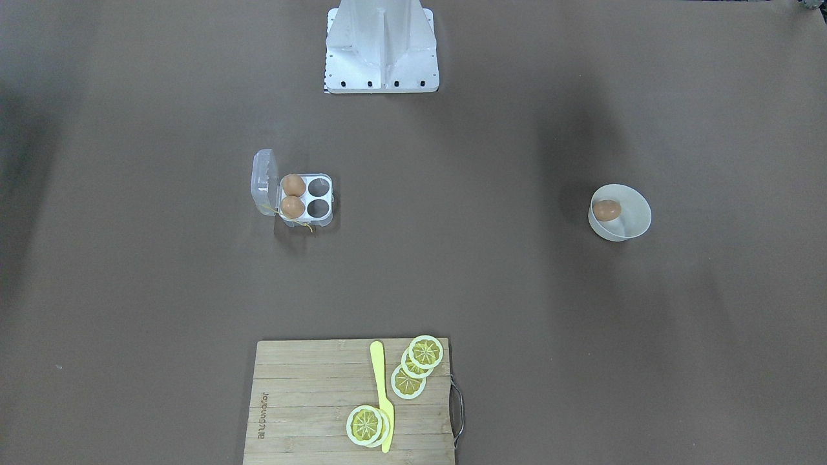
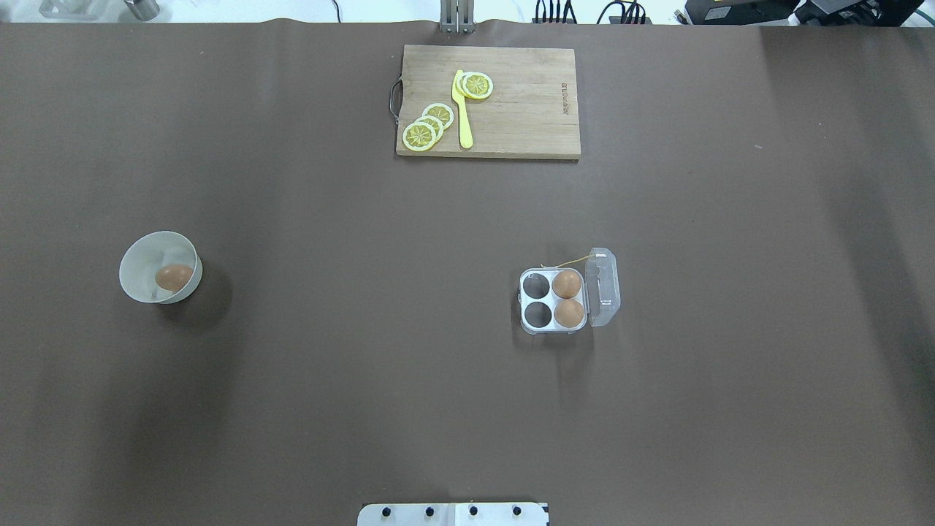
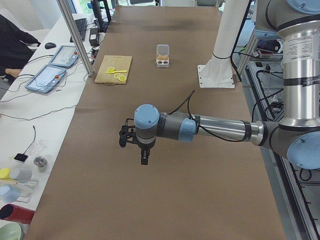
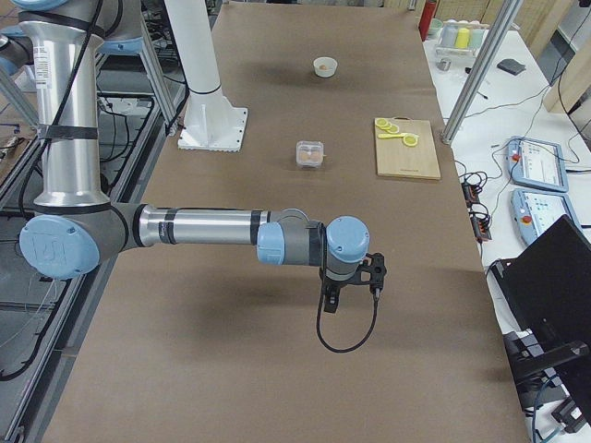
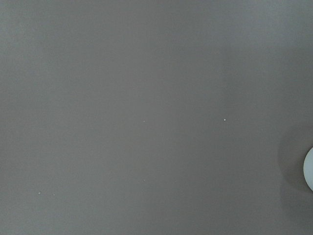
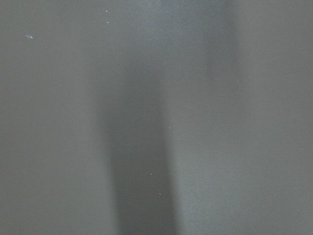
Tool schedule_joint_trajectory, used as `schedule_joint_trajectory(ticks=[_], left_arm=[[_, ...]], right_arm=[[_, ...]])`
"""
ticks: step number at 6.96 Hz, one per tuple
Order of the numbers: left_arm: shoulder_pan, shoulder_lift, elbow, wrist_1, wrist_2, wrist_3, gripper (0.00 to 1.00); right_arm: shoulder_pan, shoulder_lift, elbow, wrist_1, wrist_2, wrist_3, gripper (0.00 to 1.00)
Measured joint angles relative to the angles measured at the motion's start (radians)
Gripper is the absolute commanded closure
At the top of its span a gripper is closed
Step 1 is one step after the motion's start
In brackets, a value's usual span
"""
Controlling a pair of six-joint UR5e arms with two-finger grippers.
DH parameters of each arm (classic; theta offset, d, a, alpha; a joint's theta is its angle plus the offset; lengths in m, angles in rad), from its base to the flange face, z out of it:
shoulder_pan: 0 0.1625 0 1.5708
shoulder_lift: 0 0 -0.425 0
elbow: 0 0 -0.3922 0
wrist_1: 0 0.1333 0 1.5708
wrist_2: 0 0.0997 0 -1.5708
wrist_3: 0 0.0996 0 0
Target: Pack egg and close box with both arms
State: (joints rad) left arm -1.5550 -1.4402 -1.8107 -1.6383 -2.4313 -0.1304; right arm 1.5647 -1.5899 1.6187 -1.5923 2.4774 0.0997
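One tan egg (image 2: 174,277) lies in a white bowl (image 2: 139,252) at the left of the overhead view; it also shows in the front view (image 1: 607,210). The clear box (image 2: 553,299) stands right of centre, its lid (image 2: 603,285) open. Two eggs (image 2: 567,284) fill the cells beside the lid, and the two other cells are empty. My left gripper (image 3: 142,155) and my right gripper (image 4: 331,300) hang above bare table, far from both. They show only in the side views, so I cannot tell whether they are open or shut.
A wooden cutting board (image 2: 526,109) with lemon slices (image 2: 427,128) and a yellow knife (image 2: 463,120) lies at the table's far edge. The white stand (image 1: 381,45) is at the robot's side. The bowl's rim (image 5: 309,169) shows at the left wrist view's right edge.
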Motion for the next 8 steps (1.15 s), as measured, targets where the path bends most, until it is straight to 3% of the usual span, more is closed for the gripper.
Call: schedule_joint_trajectory(ticks=[8], left_arm=[[0.0,0.01,0.0,-0.007,0.008,0.0,0.02]], right_arm=[[0.003,-0.001,0.013,0.0,0.001,-0.003,0.0]])
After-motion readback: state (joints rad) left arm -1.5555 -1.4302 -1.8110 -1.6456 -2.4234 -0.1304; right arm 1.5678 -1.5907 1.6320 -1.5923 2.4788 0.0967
